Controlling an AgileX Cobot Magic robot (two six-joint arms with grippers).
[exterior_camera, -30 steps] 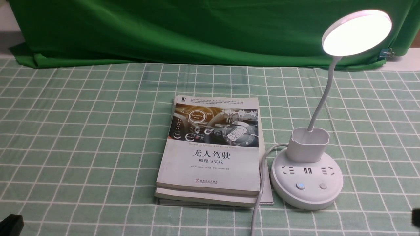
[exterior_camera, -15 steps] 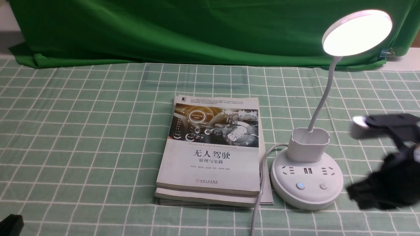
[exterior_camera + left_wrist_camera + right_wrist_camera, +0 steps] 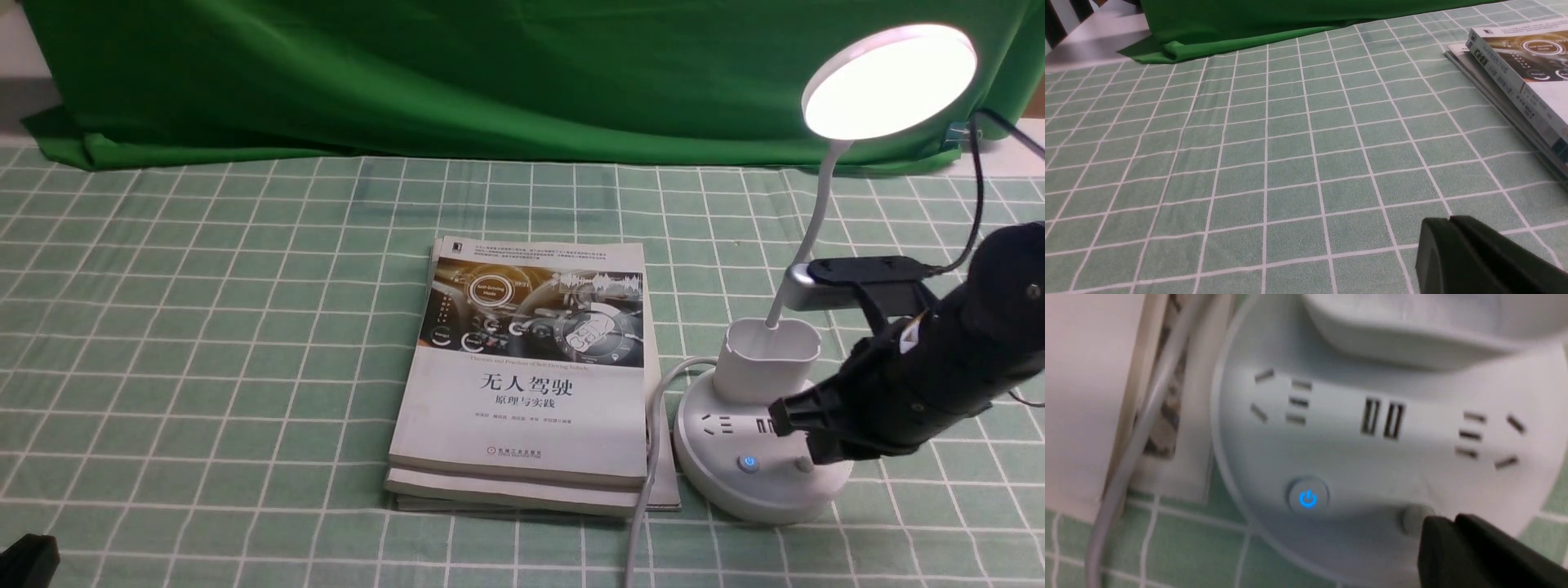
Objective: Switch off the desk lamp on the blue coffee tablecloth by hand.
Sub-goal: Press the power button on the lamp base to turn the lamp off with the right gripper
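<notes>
In the front view the desk lamp stands on the blue coffee tablecloth, at the near right, just right of a stack of books. Its round head is lit, high at the far right, in front of the dark green cloth. The right arm enters from the right edge and slopes down toward the left. The right gripper is over the lamp's round base and hides the right sockets and part of the middle slots. The grey button shows just under it, and the blue-lit button is uncovered to its left. A grey-and-black block on the arm crosses the lamp's neck. Of the left gripper only a black corner shows at the near left edge.

In the left wrist view the left gripper is low over the tablecloth. Its fingers are pressed together with only a thin seam, and they hold nothing. The books are cut off at the edge.

The right wrist view is blurred. The right gripper has its fingers together, with nothing between them. Its tip covers one side of the grey button; I cannot tell whether it presses. The white cable runs between the books and the base.
</notes>
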